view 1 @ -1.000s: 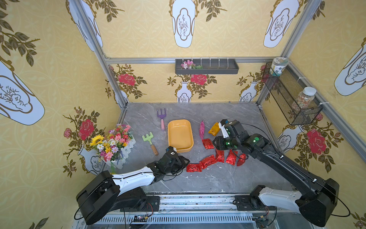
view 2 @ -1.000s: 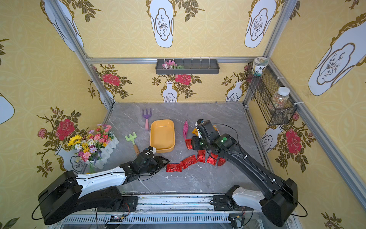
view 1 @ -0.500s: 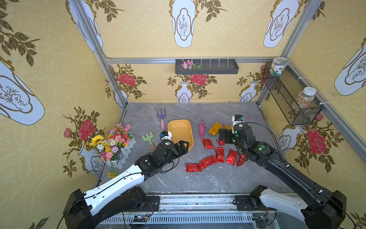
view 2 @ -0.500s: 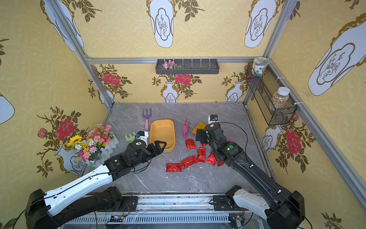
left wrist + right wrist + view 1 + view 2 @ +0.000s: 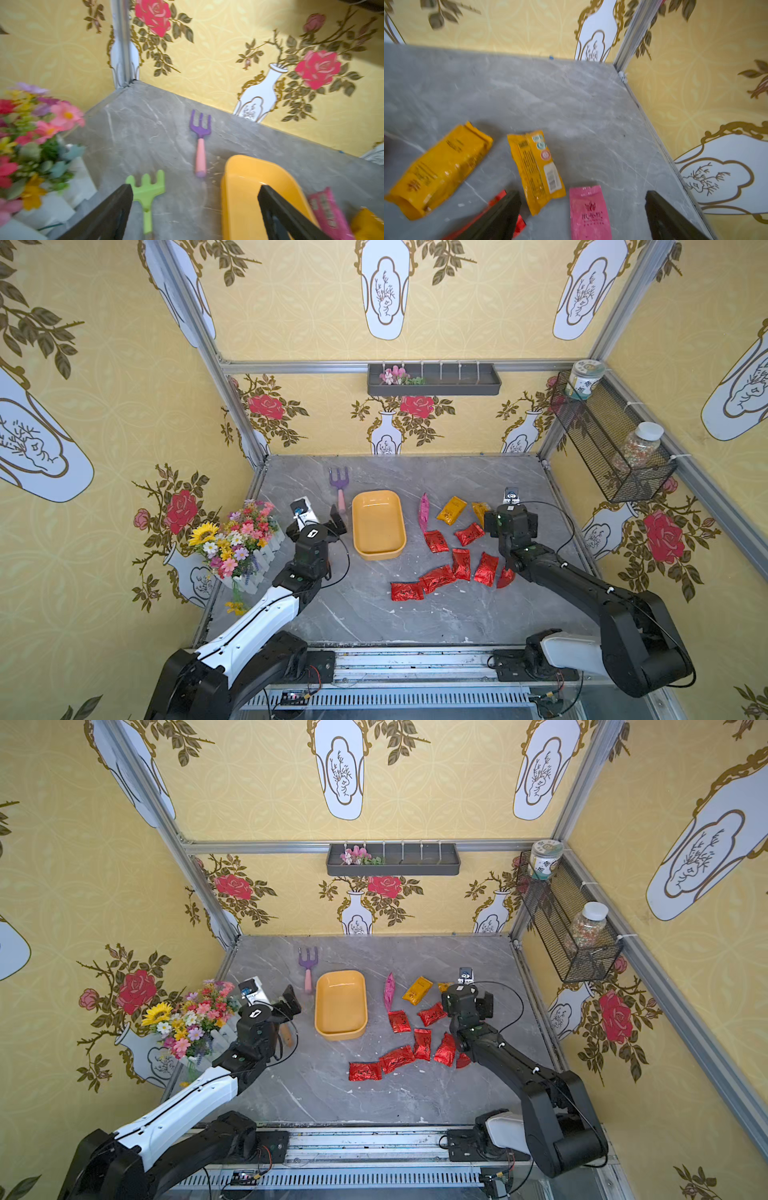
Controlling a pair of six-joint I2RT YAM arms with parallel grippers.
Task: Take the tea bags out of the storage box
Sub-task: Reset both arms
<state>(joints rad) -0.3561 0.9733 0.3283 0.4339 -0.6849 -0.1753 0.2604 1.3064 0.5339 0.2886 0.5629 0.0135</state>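
Observation:
The storage box (image 5: 378,548) (image 5: 340,1031), a shallow yellow-orange tray, lies mid-table with nothing showing inside it. The tea bags lie on the table to its right: several red sachets (image 5: 461,564) (image 5: 399,1058), a pink one (image 5: 423,512) and two orange ones (image 5: 451,510) (image 5: 440,166). Another pink sachet (image 5: 588,212) lies below my right gripper (image 5: 582,193) (image 5: 510,520), which hangs open over the table, holding nothing. My left gripper (image 5: 195,189) (image 5: 320,524) is open too, just left of the box (image 5: 239,199), with bare table between its fingers.
A purple toy fork (image 5: 340,485) lies by the box's rear left corner and a green toy rake (image 5: 146,191) by my left fingers. A flower pot (image 5: 241,539) stands at the left wall. A wire basket (image 5: 611,448) and a grey trough (image 5: 434,381) hang on the walls.
Both grippers have opened. My left arm swung from the table's front up beside the box. My right gripper pulled back from the sachets toward the right rear.

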